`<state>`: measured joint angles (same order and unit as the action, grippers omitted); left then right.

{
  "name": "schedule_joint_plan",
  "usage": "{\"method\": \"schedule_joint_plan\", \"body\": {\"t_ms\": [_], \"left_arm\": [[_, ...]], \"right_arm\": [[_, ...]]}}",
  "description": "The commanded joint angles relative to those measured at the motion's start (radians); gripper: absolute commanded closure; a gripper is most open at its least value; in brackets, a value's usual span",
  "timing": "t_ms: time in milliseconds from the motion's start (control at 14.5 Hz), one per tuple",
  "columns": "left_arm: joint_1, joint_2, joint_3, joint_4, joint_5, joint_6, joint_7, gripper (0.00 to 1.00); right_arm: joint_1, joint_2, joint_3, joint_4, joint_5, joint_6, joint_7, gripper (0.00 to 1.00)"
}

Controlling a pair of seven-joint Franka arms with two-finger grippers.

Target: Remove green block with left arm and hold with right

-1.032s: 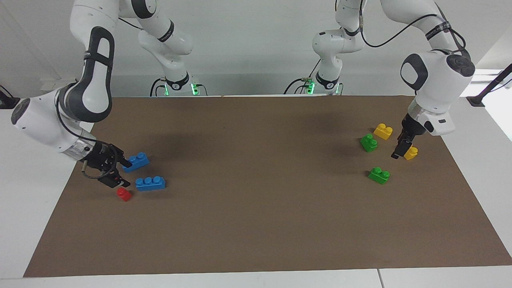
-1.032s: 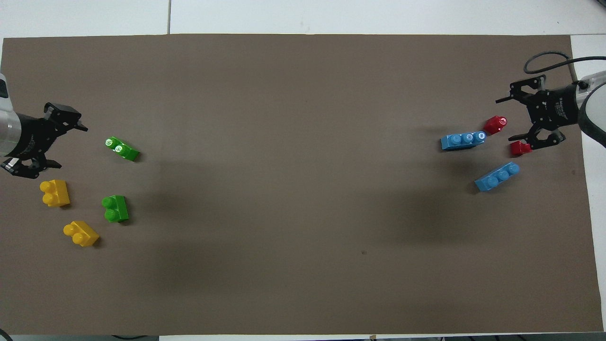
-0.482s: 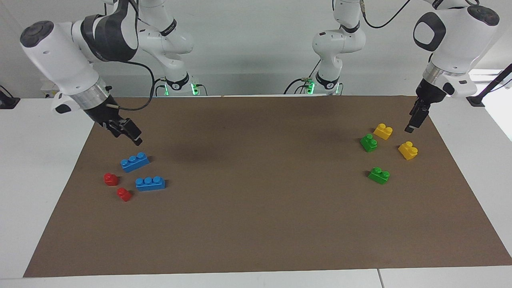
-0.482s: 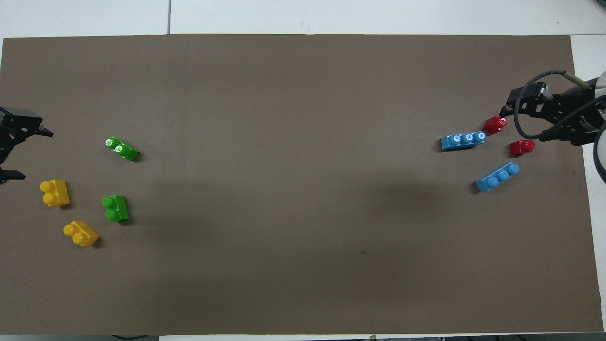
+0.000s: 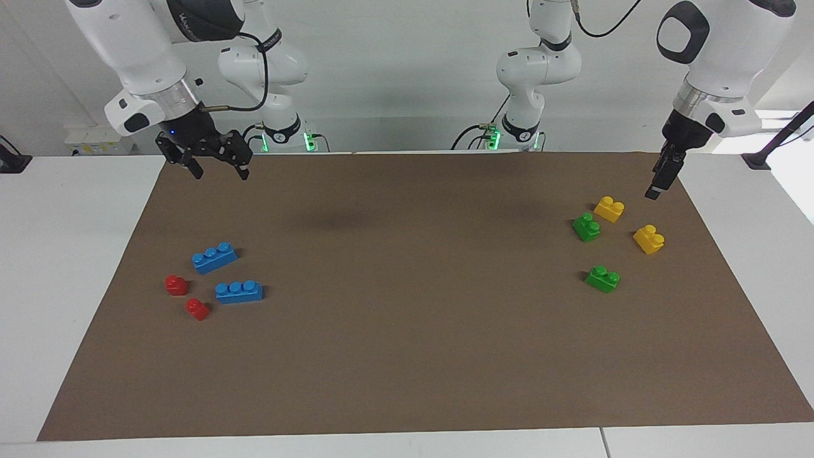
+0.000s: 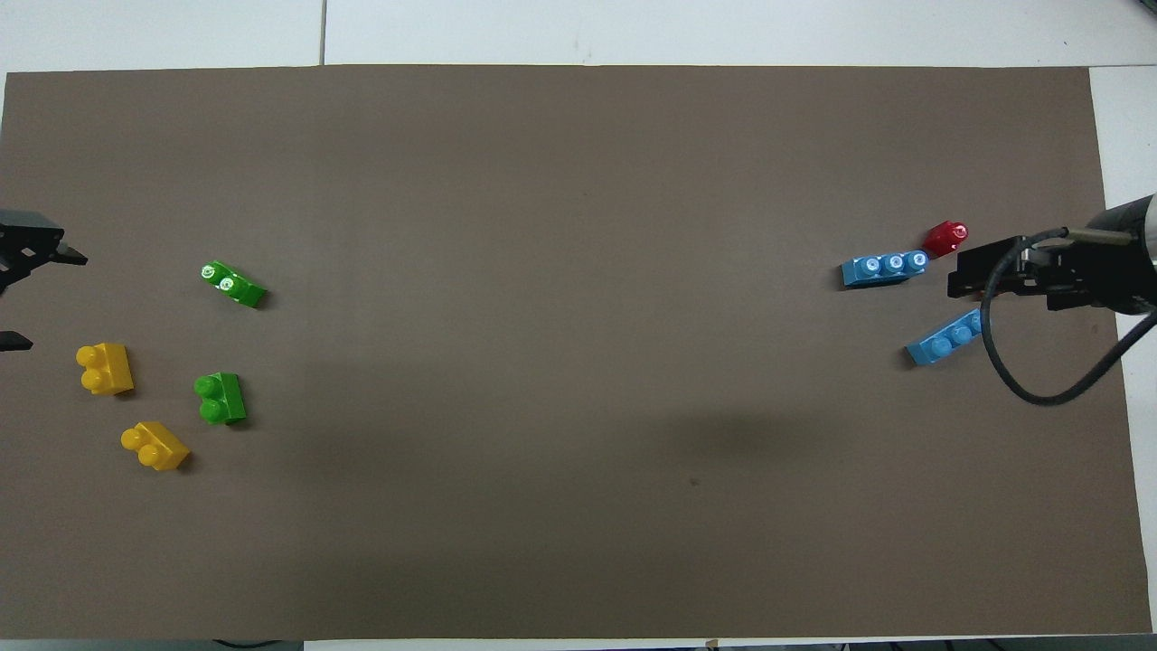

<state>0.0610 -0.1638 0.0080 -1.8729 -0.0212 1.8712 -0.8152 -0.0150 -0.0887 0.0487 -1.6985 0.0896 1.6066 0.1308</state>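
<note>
While my left gripper [image 5: 654, 191] and right gripper [image 5: 215, 164] hang open, empty: green block [image 5: 586, 226], apparently light, rigid, slick; pinch flat sides below studs.

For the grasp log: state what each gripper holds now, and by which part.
Nothing is held. The left gripper hangs open and empty above the yellow bricks; the right gripper is open and empty, raised over the mat. Both green blocks lie untouched.
</note>
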Motion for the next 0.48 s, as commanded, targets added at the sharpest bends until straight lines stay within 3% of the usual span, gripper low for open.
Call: {"method": "schedule_joint_plan", "body": {"t_ms": [0,206,413], "left_arm": [[-0.003,-0.028,-0.019,0.031,-0.008,-0.041,0.010,0.00],[0.000,-0.016,-0.014,0.073,0.012,-0.043,0.062,0.00],[-0.003,0.015,-0.019,0.146,0.046,-0.031,0.142,0.00]], "right_arm": [[-0.008,-0.022,0.000,-0.027,-0.019,0.024,-0.059,0.00],[-0.017,-0.017,0.000,-0.029,-0.066,0.082,-0.190,0.00],[-0.022,-0.022,-0.001,-0.039,-0.070,0.073,-0.195,0.00]]}}
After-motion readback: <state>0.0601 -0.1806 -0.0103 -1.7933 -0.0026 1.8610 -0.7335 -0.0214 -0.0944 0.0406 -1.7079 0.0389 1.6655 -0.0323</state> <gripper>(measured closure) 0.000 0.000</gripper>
